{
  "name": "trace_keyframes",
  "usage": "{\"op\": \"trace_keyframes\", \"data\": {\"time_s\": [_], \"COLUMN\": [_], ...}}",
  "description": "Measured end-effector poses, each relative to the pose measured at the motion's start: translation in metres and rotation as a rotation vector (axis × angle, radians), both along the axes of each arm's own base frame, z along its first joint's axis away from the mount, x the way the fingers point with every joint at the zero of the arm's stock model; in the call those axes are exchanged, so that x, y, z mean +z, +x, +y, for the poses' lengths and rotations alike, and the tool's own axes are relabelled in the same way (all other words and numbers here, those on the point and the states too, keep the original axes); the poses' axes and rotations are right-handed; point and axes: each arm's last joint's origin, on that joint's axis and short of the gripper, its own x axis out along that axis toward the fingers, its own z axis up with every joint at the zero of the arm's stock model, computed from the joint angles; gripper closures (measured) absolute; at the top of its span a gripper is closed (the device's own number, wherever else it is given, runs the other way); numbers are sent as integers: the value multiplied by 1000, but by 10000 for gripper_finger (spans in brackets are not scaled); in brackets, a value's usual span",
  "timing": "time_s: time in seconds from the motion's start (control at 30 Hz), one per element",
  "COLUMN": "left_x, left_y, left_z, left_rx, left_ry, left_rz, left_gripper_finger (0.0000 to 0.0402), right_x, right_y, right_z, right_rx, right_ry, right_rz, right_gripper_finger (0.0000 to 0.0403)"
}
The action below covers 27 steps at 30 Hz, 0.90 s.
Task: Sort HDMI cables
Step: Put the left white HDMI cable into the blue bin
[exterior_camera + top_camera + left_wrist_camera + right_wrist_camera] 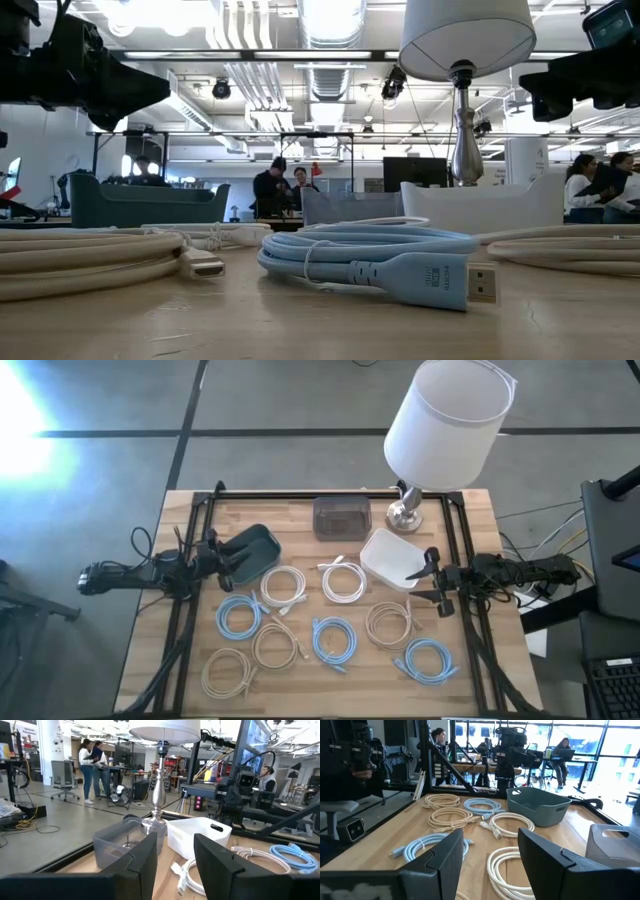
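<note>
HDMI cables [330,628] lying loose on the wooden worktop [180,540], eight thin cords wound into flat round coils and spread between the two arms. Three light blue coils: one on the left [239,616], one in the middle [334,639], one at the near right [426,661]. Two white coils [283,587] [343,582] sitting side by side nearer the bins. Three beige coils [227,672] [275,646] [389,624] filling in among them. All smooth-jacketed, each ending in a flat rectangular plug; in the low view, the blue plug [440,279] showing a metal tip.

Behind the coils, standing in a row, three smooth plastic bins with rounded corners: a dark teal bin [252,552], a smoky translucent bin [340,517], a white bin [394,557]. No cable showing inside any of them.

Beside the white bin, rising on a shiny turned-metal stem, a lamp [447,420] with a white drum shade.

Left gripper [222,563] hovering by the teal bin, jaws parted and holding nothing. Right gripper [433,580] hovering at the white bin's edge, jaws likewise spread and bare.
</note>
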Motion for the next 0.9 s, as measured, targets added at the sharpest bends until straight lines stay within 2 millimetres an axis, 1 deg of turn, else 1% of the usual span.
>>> {"op": "trace_keyframes", "data": {"time_s": [0.1, 0.2, 0.3, 0.4, 0.43, 0.5, 0.7, 0.8, 0.9], "left_x": [3, 10, 29, 50, 53, 65, 103, 122, 132], "left_y": [0, -1, -3, -4, -3, -1, 6, 9, 16], "left_z": [0, -1, -2, -3, -3, -3, -3, -3, -3], "left_rx": [-16, -59, -86, -94, -98, -100, -105, -109, -108], "left_ry": [-21, -31, -12, 29, 41, 63, 78, 89, 116], "left_rz": [-36, -60, -93, -89, -55, -25, 18, 13, 62], "left_gripper_finger": [268, 268, 268, 268, 268, 268, 268, 268, 268], "right_x": [0, 0, 0, 0, 0, 0, 0, 0, 0], "right_y": [0, 0, 0, 0, 0, 0, 0, 0, 0], "right_z": [0, 0, 0, 0, 0, 0, 0, 0, 0], "right_rx": [0, 0, 0, 0, 0, 0, 0, 0, 0], "right_ry": [1, 1, 0, 1, 1, 0, 1, 0, 1], "right_rz": [0, 0, 0, 0, 1, 0, 0, 0, 0], "right_gripper_finger": [218, 218, 218, 218, 218, 218, 218, 218, 218]}}
